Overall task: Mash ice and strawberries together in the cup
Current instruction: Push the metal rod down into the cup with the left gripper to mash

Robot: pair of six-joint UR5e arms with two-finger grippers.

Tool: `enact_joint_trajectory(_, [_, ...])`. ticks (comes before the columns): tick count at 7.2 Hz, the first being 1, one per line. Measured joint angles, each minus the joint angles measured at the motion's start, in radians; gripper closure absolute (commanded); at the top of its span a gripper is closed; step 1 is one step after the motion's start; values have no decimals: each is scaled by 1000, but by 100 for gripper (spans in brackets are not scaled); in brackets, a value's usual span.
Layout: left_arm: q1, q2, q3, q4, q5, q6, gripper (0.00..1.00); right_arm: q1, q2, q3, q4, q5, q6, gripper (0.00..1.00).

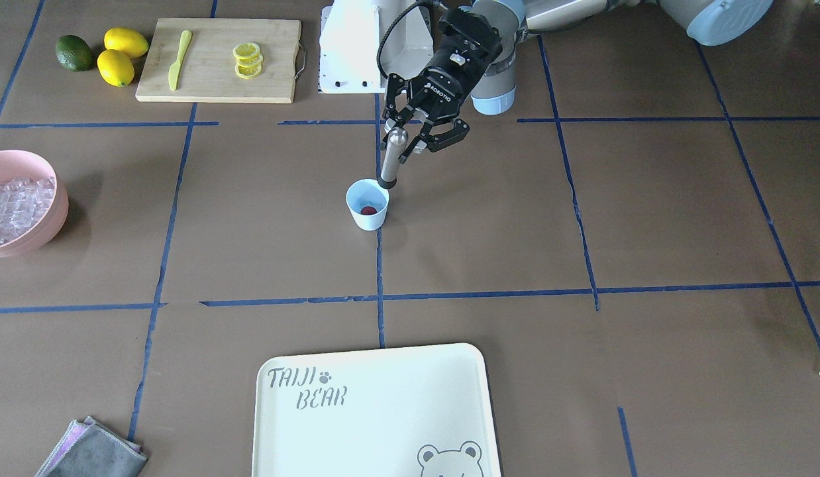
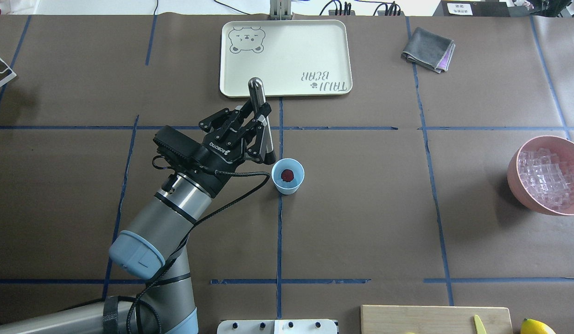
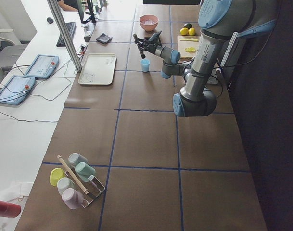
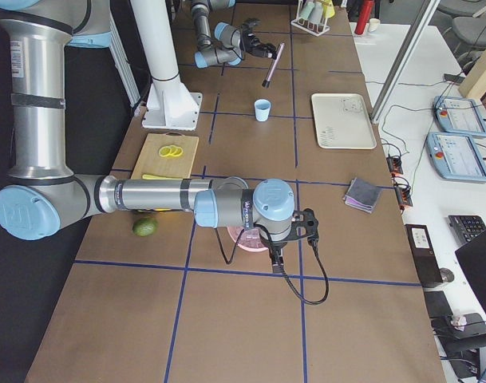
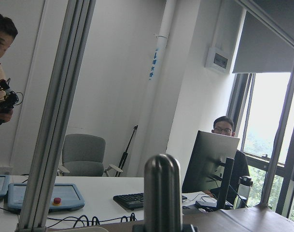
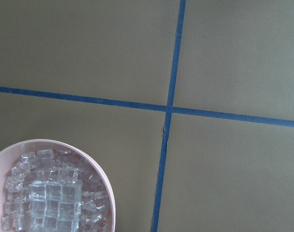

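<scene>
The pale-blue cup (image 1: pixel 367 215) (image 2: pixel 288 187) stands mid-table with one red strawberry (image 1: pixel 368 211) (image 2: pixel 287 175) on its bottom. No ice shows in the cup. The ice (image 1: pixel 16 205) (image 2: pixel 546 176) (image 6: pixel 50 195) lies in a pink bowl (image 2: pixel 523 185). My left gripper (image 1: pixel 405 140) (image 2: pixel 261 127) is shut on a metal muddler (image 1: pixel 390 162) (image 2: pixel 264 134), held nearly upright. The muddler's lower end hangs just outside the cup's rim, on my left of it. My right gripper (image 4: pixel 294 233) hovers over the pink bowl and shows only in the right side view, so I cannot tell its state.
A cream tray (image 1: pixel 377 411) (image 2: pixel 287 32) lies on the far side of the cup. A cutting board (image 1: pixel 218 59) carries lemon slices and a yellow knife, with two lemons and an avocado (image 1: pixel 74 53) beside it. A folded grey cloth (image 2: pixel 428 48) lies near the tray.
</scene>
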Motion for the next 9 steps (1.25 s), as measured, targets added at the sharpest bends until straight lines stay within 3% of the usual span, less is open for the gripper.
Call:
enact_joint_trajectory(4, [35, -83, 115, -1, 26, -1, 100, 0, 0, -1, -1, 1, 3, 1])
enact_joint_trajectory(9, [57, -98, 170, -6, 55, -3, 100, 0, 0, -1, -2, 2, 4, 1])
